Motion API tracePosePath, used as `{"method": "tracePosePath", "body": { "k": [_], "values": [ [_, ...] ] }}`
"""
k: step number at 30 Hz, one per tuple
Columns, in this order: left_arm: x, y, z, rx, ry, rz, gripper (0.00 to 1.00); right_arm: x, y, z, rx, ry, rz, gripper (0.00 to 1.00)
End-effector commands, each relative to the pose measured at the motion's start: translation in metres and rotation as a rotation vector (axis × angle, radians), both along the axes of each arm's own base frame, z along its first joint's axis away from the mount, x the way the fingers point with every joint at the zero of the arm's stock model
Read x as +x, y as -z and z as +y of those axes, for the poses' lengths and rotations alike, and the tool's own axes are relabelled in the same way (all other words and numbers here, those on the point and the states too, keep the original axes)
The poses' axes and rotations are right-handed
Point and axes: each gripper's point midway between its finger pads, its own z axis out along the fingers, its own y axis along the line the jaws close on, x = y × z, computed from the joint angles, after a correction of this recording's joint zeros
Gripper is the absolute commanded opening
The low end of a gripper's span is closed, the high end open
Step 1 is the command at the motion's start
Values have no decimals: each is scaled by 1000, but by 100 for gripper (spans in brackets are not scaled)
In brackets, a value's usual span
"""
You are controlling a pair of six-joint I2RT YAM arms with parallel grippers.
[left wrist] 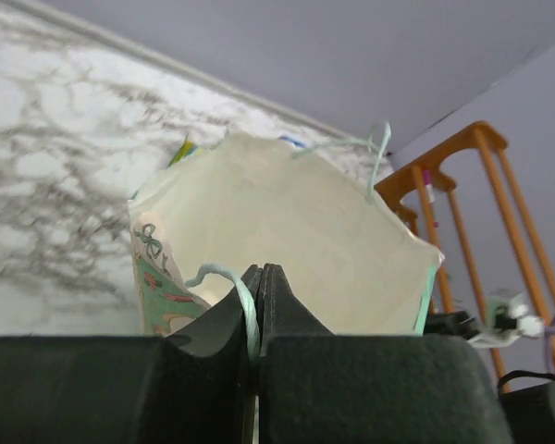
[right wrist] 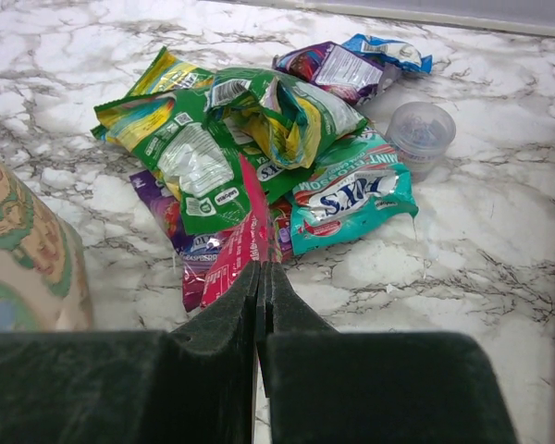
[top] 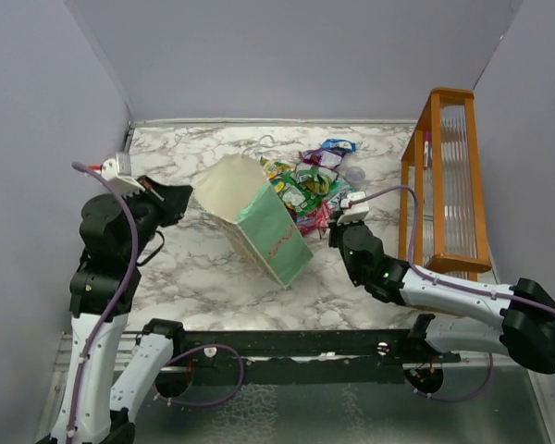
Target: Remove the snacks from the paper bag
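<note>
The paper bag hangs tilted over the marble table, its white mouth facing the left arm. My left gripper is shut on the bag's thin string handle at the rim; the white inside fills the left wrist view. The snacks lie in a pile on the table to the right of the bag: green-yellow packets, a teal one, a purple one and a blue one. My right gripper is shut on the edge of a pink-red packet at the near side of the pile.
A small clear plastic cup stands just right of the pile. An orange wooden rack stands along the right wall. The bag's patterned side is close to the left of my right gripper. Grey walls enclose the table.
</note>
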Motion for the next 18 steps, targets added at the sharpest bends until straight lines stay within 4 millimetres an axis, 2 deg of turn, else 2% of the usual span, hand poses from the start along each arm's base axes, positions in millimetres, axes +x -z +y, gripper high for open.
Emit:
{"method": "tracePosePath", "body": {
  "k": [1,3,5,9,12,14,18],
  "values": [
    [-18,79,24,58,-113,142,0,0,-1,-3,29,-9,3,1],
    [-29,97,26,54,-118,162,0,2,1,-1,32,-16,7,1],
    [-39,101,24,46,-102,148,0,5,3,2,36,-24,12,1],
    [-54,79,21,38,-70,48,0,9,2,11,56,-40,18,1],
    [-59,64,25,53,-83,14,0,11,1,17,70,-52,21,1],
    [-59,62,24,56,-74,21,0,13,2,19,74,-52,24,1],
    [-64,73,10,-5,-9,61,0,12,2,21,87,-61,33,1]
  ]
}}
